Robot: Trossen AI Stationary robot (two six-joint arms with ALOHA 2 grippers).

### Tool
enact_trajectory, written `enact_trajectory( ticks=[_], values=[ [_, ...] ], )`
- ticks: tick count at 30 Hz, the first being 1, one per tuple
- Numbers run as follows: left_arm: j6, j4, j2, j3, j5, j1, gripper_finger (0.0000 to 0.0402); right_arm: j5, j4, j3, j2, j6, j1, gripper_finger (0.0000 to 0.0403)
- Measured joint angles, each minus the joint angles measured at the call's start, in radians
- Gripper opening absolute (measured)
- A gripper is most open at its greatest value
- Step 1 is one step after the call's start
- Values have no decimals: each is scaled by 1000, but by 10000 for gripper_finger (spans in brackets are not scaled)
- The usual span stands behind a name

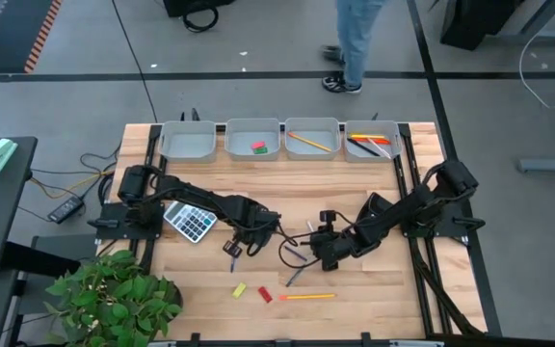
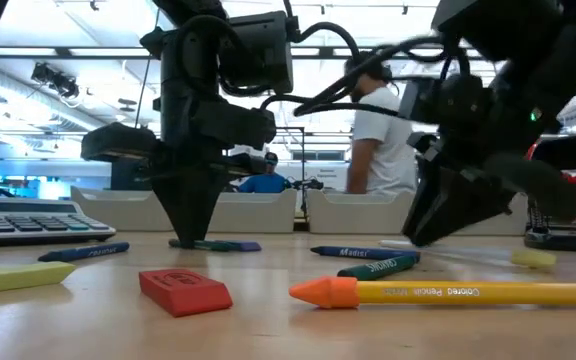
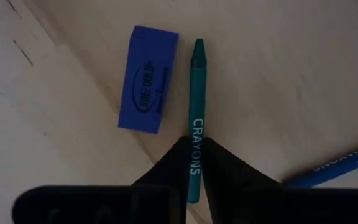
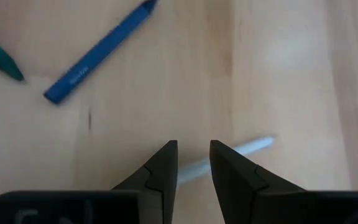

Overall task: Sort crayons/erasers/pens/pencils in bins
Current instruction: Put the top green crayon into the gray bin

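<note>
My left gripper (image 3: pixel 194 163) points down at mid-table (image 1: pixel 234 246) and is shut on a green crayon (image 3: pixel 197 93) that lies beside a blue eraser (image 3: pixel 148 79). My right gripper (image 4: pixel 194 163) is open just right of it (image 1: pixel 302 255), above a thin pale stick (image 4: pixel 247 148) lying flat on the wood. A blue crayon (image 4: pixel 98 53) lies beyond it. Near the front edge lie a yellow eraser (image 1: pixel 240 289), a red eraser (image 1: pixel 265 295) and a yellow pencil with an orange tip (image 1: pixel 308 296). Several grey bins (image 1: pixel 253 141) line the far edge. My left gripper pinches the green crayon between its two fingers at the lettered part of the wrapper (image 3: pixel 195 146), toward its blunt end. The fingers come from above, pointing down, and close across the crayon's width. The crayon lies flat on the table.
A grey calculator (image 1: pixel 190 222) lies left of the left gripper. A potted plant (image 1: pixel 114 294) overhangs the near left corner. The bins hold a red and a green eraser, a pencil (image 1: pixel 308 141) and some pens (image 1: pixel 372 145). A person (image 1: pixel 355 43) stands beyond the far edge.
</note>
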Motion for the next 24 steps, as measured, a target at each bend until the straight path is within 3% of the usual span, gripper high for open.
enact_trajectory(
  ticks=[10, 17, 24],
  values=[
    [-105, -157, -13, 90, -26, 14, 13, -7, -43, 1, -137, 15, 13, 103],
    [-110, -222, -105, 102, -28, 72, 5, 7, -86, 1, -183, 10, -7, 103],
    [-193, -267, -150, 102, -1, 122, 25, 7, -93, 2, -192, 37, -43, 103]
  ],
)
